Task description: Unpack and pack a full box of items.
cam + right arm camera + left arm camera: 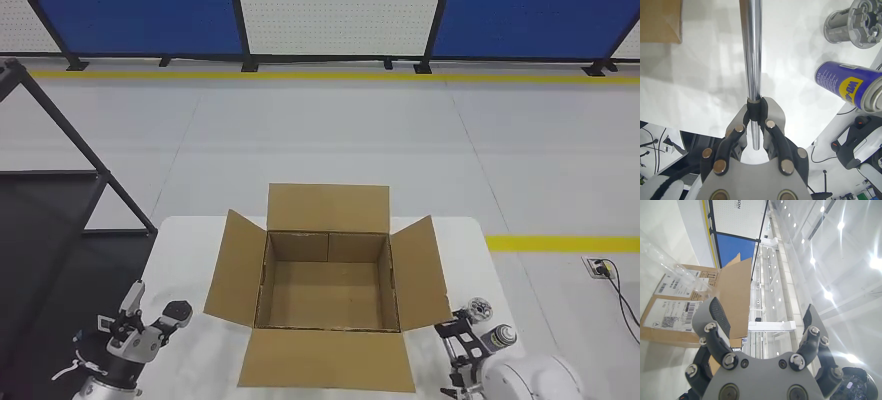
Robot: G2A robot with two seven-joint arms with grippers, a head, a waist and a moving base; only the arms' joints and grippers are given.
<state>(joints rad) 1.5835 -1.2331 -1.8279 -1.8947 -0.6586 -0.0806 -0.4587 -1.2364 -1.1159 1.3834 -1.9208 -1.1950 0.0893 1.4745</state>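
The open cardboard box (328, 292) stands in the middle of the white table (180, 260), flaps spread, its inside bare. My right gripper (755, 108) is shut on a chrome metal rod (750, 56) that lies out over the table; in the top view this gripper (462, 345) sits by the box's near right corner. Close to it are a blue spray can (846, 87) and a grey cast metal part (853, 28). My left gripper (762, 313) is open, holds nothing and points upward beside the box's labelled side (677, 313); in the top view it (152, 318) is off the near left flap.
A clear plastic piece (677, 270) lies against the box near the left gripper, and a dark rounded object (857, 381) sits by its base. A black rack (50, 210) stands left of the table. The can (500, 337) and metal part (481, 308) are near the table's right edge.
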